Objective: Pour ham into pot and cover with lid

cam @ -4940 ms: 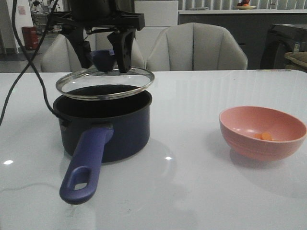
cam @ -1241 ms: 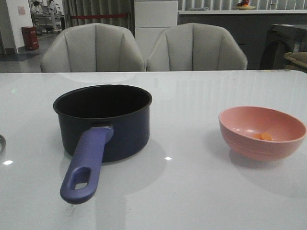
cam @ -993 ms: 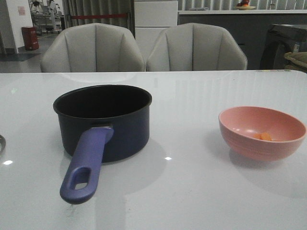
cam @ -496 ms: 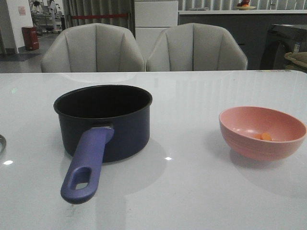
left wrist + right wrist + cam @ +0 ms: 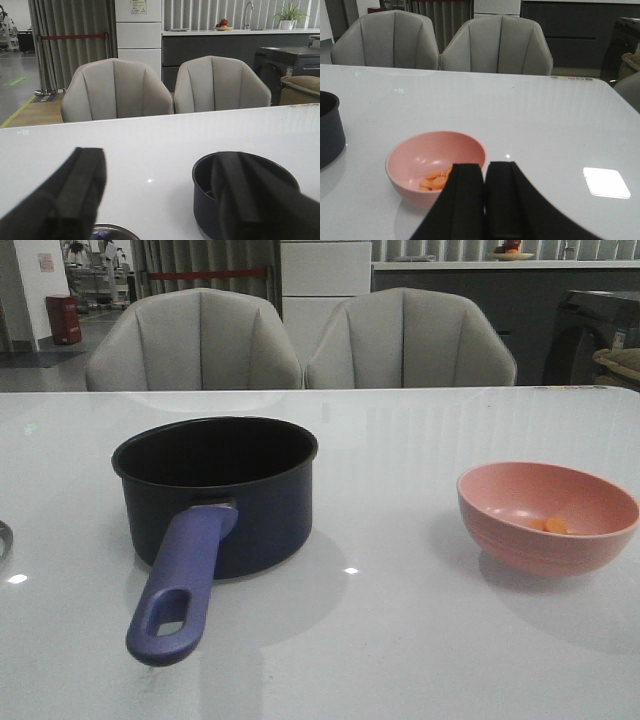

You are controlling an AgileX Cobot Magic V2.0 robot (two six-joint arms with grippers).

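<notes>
Since the earliest frame, the left arm and the round glass lid with its shiny metal rim (image 5: pixel 3 540) have gone from above the dark navy saucepan with a black interior (image 5: pixel 215 495); we now see only a sliver of the rim at the left edge of the front view, and what may be the same rim low in the left wrist view. The saucepan stands uncovered on the glossy white table (image 5: pixel 400 640), its long purple-blue handle (image 5: pixel 180 580) pointing toward us. Well to the right sits the pink round bowl (image 5: pixel 545 515), holding the small orange-pink ham slices (image 5: pixel 435 181). Our left gripper (image 5: pixel 160 205) hangs with jaws wide apart, holding nothing. Our right gripper (image 5: pixel 485 200) has its fingers pressed together, empty, well back from the bowl.
</notes>
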